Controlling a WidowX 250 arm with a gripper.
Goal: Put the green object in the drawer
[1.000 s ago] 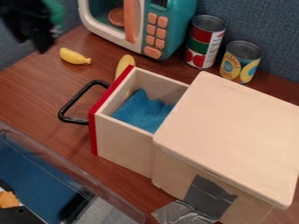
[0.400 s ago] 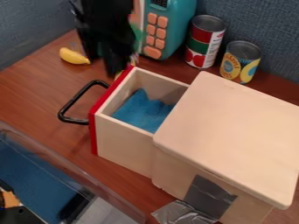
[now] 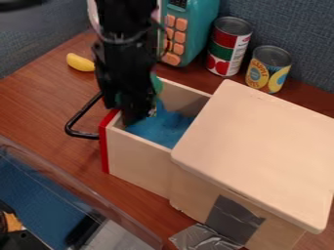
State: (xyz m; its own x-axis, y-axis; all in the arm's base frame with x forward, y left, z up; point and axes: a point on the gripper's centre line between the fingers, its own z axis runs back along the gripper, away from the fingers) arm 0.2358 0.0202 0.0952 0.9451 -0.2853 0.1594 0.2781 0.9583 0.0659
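The black gripper (image 3: 138, 114) hangs at the front end of the open drawer (image 3: 140, 161), over its red front and the near part of its inside. Part of a green object (image 3: 156, 83) shows at the right side of the gripper, mostly hidden behind it. How the green object is held is hidden from the camera. Inside the wooden drawer lies a blue cloth (image 3: 171, 128), partly covered by the gripper.
The drawer's black handle (image 3: 79, 119) sticks out to the left. Its wooden cabinet (image 3: 261, 146) stands at the right. Behind are a teal toy microwave (image 3: 196, 29), two cans (image 3: 228, 46) and a yellow toy (image 3: 80, 62). A clear-walled bin (image 3: 85, 195) is at lower left.
From the upper left, the gripper has moved right and down to the drawer, with the green object travelling along. The drawer and blue cloth have stayed put.
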